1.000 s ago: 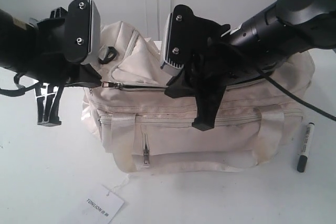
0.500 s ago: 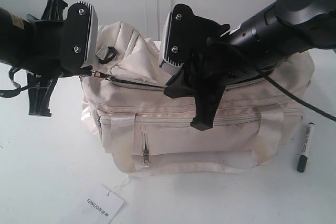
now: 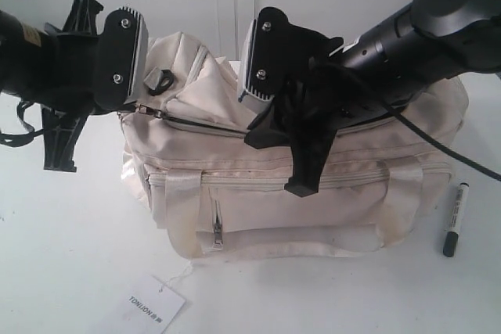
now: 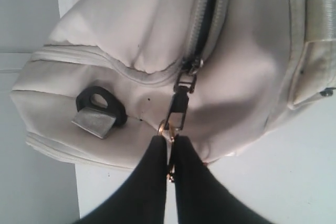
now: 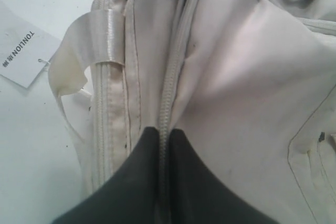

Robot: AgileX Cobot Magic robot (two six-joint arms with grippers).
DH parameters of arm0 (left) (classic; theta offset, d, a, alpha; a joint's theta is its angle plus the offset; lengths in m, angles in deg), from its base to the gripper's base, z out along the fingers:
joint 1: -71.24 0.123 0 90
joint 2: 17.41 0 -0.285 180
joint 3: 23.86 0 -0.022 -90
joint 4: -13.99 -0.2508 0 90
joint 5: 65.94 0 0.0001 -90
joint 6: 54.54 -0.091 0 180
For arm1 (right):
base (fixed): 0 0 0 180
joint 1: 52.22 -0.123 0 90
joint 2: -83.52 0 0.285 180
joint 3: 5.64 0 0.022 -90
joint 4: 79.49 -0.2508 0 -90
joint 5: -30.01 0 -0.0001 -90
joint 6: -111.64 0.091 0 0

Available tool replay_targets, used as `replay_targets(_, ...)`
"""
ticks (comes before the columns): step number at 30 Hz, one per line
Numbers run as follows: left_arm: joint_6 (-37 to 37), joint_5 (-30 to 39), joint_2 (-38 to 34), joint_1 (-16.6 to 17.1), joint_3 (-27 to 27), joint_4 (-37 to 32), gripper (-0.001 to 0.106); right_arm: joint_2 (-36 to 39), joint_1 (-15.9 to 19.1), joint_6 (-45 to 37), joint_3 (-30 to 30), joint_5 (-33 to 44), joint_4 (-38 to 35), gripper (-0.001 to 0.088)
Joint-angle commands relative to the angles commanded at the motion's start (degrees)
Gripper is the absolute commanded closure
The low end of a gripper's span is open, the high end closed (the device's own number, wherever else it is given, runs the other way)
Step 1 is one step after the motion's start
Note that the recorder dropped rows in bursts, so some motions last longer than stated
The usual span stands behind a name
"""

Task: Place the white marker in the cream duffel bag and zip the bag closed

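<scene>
1. The left gripper [image 4: 169,148] has its jaws pressed together on the gold chain pull [image 4: 167,129] of the top zipper [image 4: 202,19], at one end of the cream duffel bag [image 3: 297,209].
2. The right gripper [image 5: 164,132] is pinched tight on the bag's zipper seam, mid-top.
3. A dark gap runs along the zipper between them.
4. The white marker [image 3: 455,219] lies on the table [image 3: 70,256] just right of the bag, outside it.

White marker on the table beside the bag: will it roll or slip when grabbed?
Likely to roll: the white marker is a slim round barrel lying flat on the smooth table, apart from the cream duffel bag, so nothing blocks it. Probably stiff and light for its size, being a thin straight pen shape. Surface slickness cannot be judged.
</scene>
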Motion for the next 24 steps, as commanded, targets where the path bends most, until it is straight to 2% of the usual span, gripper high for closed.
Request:
replay_targets(5, 2.6, -5.1, -0.6, 0.9, 0.0, 0.0, 0.105, 0.0, 0.0, 0.0, 0.0, 0.3, 0.0, 0.0868)
replay_targets(13, 2.9, -6.7, -3.0, 0.9, 0.0, 0.0, 0.105, 0.0, 0.0, -0.6, 0.0, 0.2, 1.2, 0.0868)
replay_targets(24, 3.1, -13.4, -6.5, 0.9, 0.0, 0.0, 0.105, 0.0, 0.0, -1.5, 0.0, 0.4, 1.3, 0.0868)
